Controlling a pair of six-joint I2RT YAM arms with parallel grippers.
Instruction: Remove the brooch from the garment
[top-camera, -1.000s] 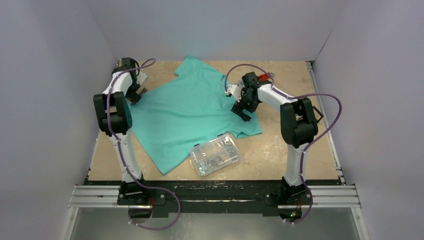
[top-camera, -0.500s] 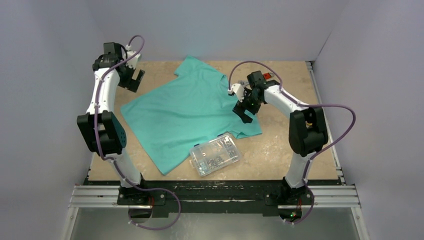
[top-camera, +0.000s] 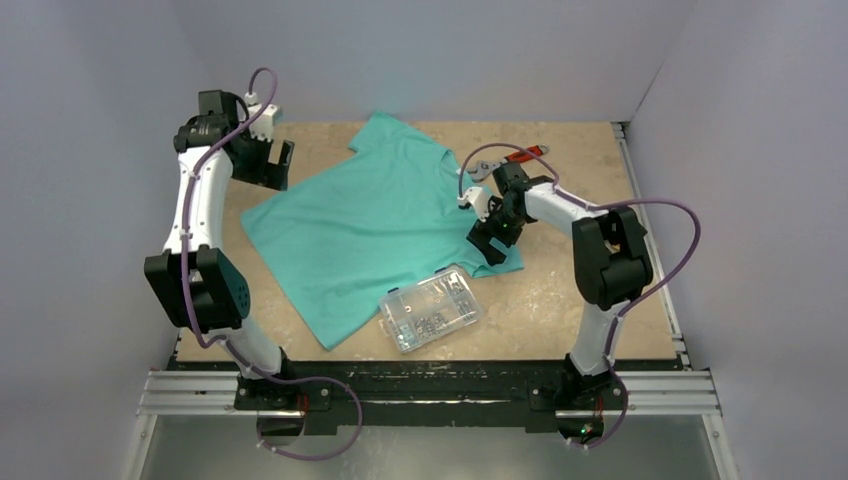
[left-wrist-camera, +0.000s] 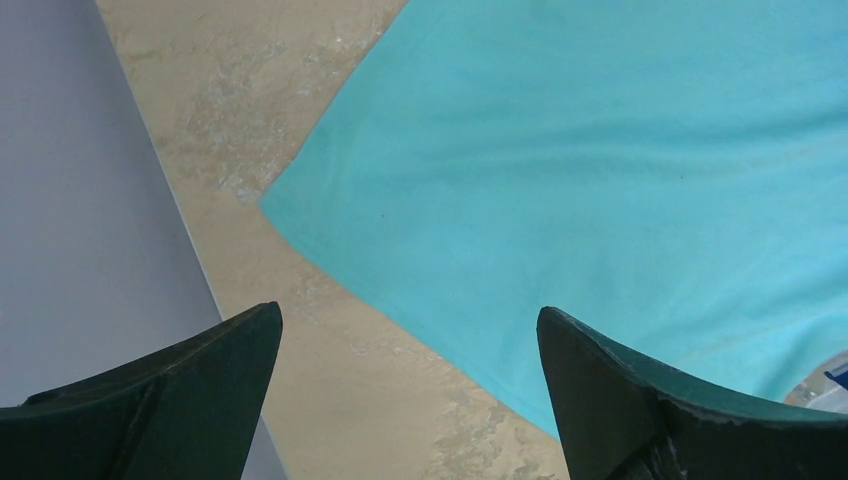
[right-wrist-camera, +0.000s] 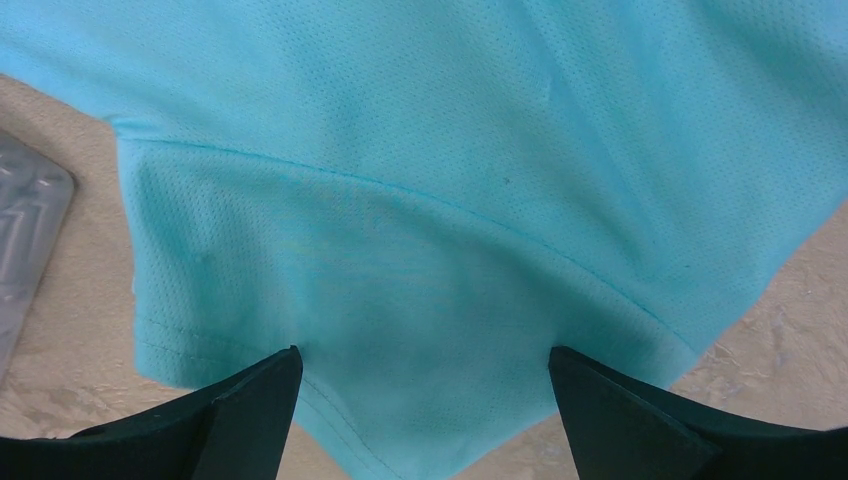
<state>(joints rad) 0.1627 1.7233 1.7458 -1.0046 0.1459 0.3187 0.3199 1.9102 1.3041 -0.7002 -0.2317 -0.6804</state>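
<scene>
The garment (top-camera: 370, 220), a teal T-shirt, lies spread flat across the middle of the table. No brooch shows in any view. My left gripper (top-camera: 272, 163) hangs open over the shirt's far-left corner. In the left wrist view the left gripper (left-wrist-camera: 408, 312) spans bare table beside the garment (left-wrist-camera: 600, 180) and holds nothing. My right gripper (top-camera: 491, 240) is open over the shirt's right sleeve. In the right wrist view the right gripper (right-wrist-camera: 422, 352) straddles the sleeve's hemmed corner of the garment (right-wrist-camera: 400, 200), just above the fabric, with nothing pinched.
A clear plastic parts box (top-camera: 430, 307) lies on the shirt's near edge, and its corner shows in the right wrist view (right-wrist-camera: 25, 240). A red-handled tool (top-camera: 530, 154) lies behind the right arm. Grey walls close in the beige table (top-camera: 580, 290) on three sides.
The left arm stretched up and back, carrying its gripper slightly away from the shirt's left corner. The right gripper slid nearer along the right sleeve to its corner. Both stayed open.
</scene>
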